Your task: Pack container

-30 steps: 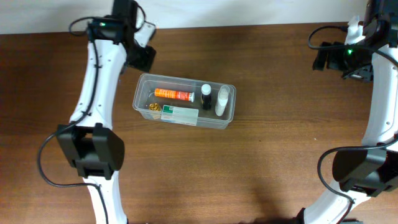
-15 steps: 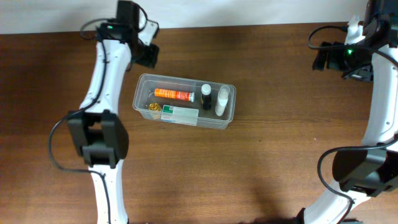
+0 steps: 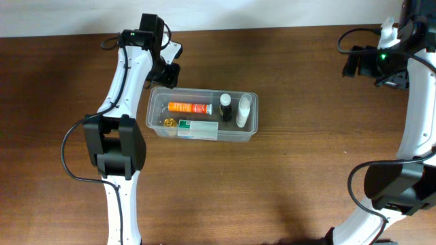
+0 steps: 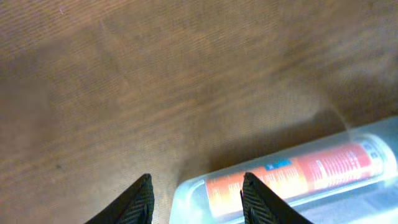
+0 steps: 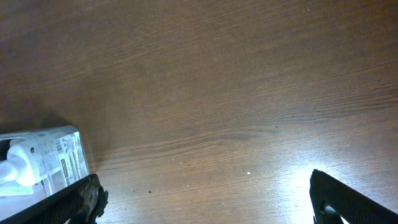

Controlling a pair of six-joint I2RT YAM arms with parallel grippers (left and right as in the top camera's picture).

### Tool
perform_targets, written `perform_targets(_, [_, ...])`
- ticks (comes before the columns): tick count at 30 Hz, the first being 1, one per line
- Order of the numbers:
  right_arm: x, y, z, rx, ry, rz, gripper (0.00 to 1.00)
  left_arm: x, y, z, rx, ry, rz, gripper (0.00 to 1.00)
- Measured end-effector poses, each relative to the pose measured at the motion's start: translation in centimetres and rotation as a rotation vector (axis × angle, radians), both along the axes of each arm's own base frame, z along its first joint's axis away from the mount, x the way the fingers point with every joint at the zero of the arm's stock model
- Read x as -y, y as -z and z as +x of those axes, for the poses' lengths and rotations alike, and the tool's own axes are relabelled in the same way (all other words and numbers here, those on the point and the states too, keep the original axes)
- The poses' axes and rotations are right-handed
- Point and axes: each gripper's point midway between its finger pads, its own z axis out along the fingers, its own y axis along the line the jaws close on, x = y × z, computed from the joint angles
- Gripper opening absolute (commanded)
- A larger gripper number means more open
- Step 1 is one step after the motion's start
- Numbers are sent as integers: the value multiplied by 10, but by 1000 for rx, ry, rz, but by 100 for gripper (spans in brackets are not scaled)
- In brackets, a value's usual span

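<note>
The clear plastic container (image 3: 251, 131) lies mid-table, long side left to right. Inside are an orange tube (image 3: 189, 107), a white-and-green carton (image 3: 197, 127), a small gold object (image 3: 168, 121), a white-capped black bottle (image 3: 225, 107) and a white bottle (image 3: 243, 110). My left gripper (image 3: 169, 73) hangs at the container's far left corner, part shut; in the left wrist view its fingers (image 4: 196, 200) straddle the container's corner rim (image 4: 186, 194), with the orange tube (image 4: 298, 177) behind the wall. My right gripper (image 3: 354, 64) is open and empty at the far right; its wrist view (image 5: 202, 199) shows the container's end (image 5: 46, 158).
The brown wooden table (image 3: 306, 177) spreads around the container. A white wall strip runs along the far edge (image 3: 272, 13). Both arm bases stand at the near edge, left (image 3: 112, 153) and right (image 3: 395, 187).
My left gripper has moved right and nearer, from beyond the container's far left to its far left corner. The container has shifted slightly. The right arm has not moved.
</note>
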Motion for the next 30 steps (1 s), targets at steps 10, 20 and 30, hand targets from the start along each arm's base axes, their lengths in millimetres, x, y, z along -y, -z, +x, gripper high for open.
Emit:
perform_targets(10, [0,0,0,0,0,0,98,3,2,-8,-31,8,5,46])
perform_targets(20, [0,0,0,0,0,0,98,6,3,-15,-56,9,8,47])
perform_targets(30, [0,0,0,0,0,0,98,6,-12,-8,-25,-3,0,58])
